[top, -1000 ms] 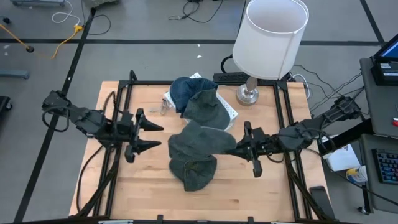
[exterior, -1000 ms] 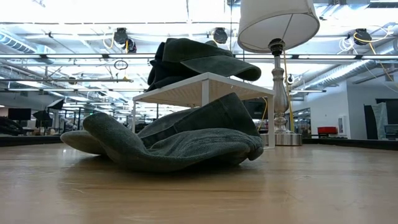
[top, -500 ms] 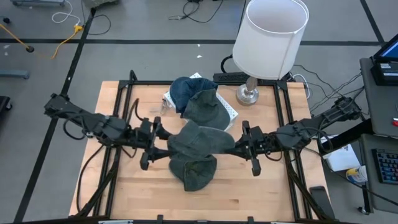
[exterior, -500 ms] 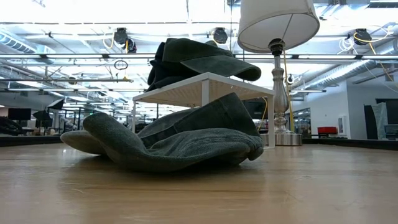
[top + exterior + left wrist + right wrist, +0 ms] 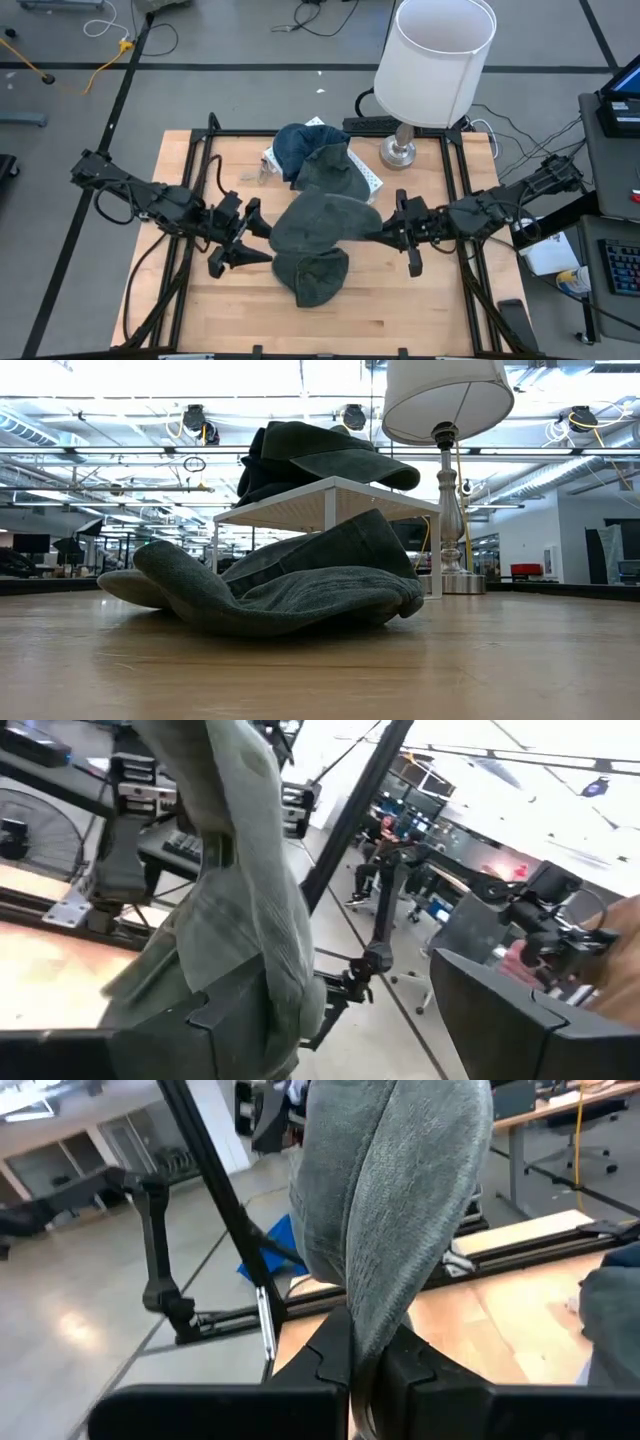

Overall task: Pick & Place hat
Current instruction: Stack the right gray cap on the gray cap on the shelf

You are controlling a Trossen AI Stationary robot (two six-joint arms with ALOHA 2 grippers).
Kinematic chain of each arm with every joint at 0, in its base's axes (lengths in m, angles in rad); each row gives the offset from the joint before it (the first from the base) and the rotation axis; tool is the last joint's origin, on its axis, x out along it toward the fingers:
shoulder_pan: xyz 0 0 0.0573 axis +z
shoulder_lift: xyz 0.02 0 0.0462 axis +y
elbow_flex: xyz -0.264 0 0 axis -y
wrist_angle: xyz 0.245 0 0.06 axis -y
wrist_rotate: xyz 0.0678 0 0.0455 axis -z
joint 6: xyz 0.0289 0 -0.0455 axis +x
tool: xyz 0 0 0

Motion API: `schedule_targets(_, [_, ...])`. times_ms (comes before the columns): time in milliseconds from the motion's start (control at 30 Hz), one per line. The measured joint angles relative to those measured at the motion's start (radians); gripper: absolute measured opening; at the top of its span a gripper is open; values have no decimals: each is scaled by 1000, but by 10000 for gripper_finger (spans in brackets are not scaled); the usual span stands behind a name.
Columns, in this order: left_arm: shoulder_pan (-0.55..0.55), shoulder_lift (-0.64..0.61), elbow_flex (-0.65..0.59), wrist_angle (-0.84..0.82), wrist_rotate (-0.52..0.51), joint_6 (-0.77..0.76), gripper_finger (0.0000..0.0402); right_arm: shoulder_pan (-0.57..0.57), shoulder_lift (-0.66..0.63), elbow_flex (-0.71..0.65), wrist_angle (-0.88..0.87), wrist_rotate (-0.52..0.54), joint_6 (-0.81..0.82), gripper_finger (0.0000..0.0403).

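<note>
A grey-green hat [image 5: 320,222] hangs above the middle of the table, with my right gripper [image 5: 385,232] shut on its right side. My left gripper [image 5: 262,240] is open at the hat's left edge. In the left wrist view that edge [image 5: 250,900] stands between the fingers, close to one finger [image 5: 225,1020]. A second grey hat [image 5: 312,278] lies on the table under the held one, brim and crown on the wood [image 5: 290,585]. Two more hats [image 5: 318,160] rest on a white stand [image 5: 330,495]. My right gripper pinches a fold of the hat's right edge [image 5: 375,1330] between its two fingers, which come level from the table's right. The hat is lifted clear of the table and stretches toward the left gripper. My left gripper: I cannot tell whether the finger beside the cloth touches it.
A lamp [image 5: 435,60] with a white shade stands at the table's far right, its base [image 5: 398,152] beside the white stand [image 5: 372,182]. Black frame rails [image 5: 195,180] run along the left and right sides of the wooden table. Bare wood lies along the near edge.
My left gripper has moved toward the table's right, up to the held hat's left edge, rolling as it went, and has stayed open. My right gripper has kept its hold. The hat on the table has not moved.
</note>
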Motion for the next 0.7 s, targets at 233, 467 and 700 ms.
schedule_targets(233, [-2,0,0,10,-40,18,269,-7,-10,0,0,-2,-7,6])
schedule_targets(467, [-2,0,0,22,-43,-10,263,-24,-10,0,6,3,-4,6])
schedule_targets(700, [-2,0,0,23,-44,-21,153,-23,-10,0,15,30,-4,6])
